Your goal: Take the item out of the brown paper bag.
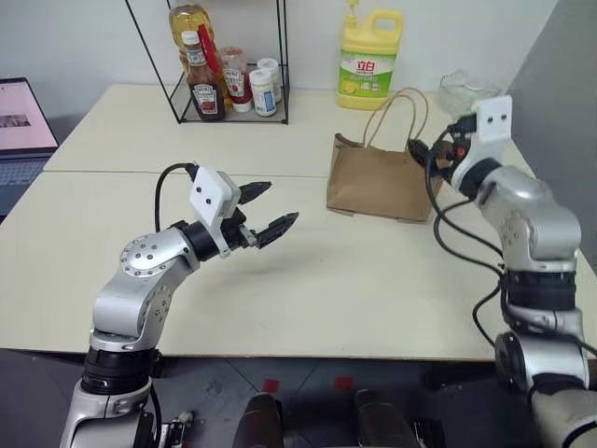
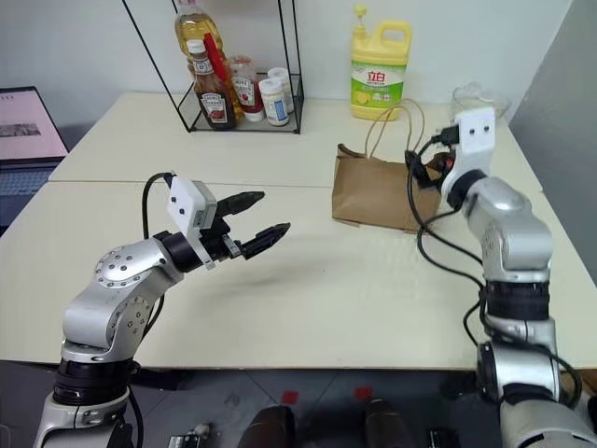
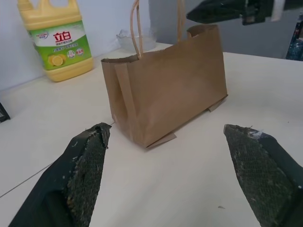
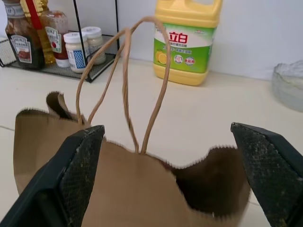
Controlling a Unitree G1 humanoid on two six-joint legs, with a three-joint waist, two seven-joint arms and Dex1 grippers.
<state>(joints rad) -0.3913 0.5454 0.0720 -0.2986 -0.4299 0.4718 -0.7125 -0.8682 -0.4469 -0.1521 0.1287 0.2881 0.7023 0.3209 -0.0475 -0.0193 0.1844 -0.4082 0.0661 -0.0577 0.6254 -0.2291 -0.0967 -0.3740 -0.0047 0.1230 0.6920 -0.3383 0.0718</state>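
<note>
While the brown paper bag (image 1: pixel 378 182) stands upright on the pale table (image 1: pixel 308 280), both arms hang above the tabletop and neither touches it. Bag sits right of centre, its two cord handles (image 1: pixel 396 117) looped up, rim creased and open at the top. Item to be taken out cannot be seen; the right wrist view looks down into the bag's mouth and only dark interior shows.

Left gripper (image 1: pixel 266 213) hovers over the table well left of the bag, fingers spread wide, pointing toward it, nothing between them. Right gripper (image 4: pixel 175 175) is at the bag's right end, just above the rim, fingers (image 4: pixel 78 165) also spread wide and empty, straddling the opening without touching the paper as far as can be told.

Behind the bag, a yellow detergent jug (image 1: pixel 369 61) with green label. Further left, a black wire rack (image 1: pixel 224 65) holding sauce bottles and jars. Glass bowl (image 1: pixel 465 91) near the back right corner. Laptop (image 1: pixel 23 131) at the far left edge.
</note>
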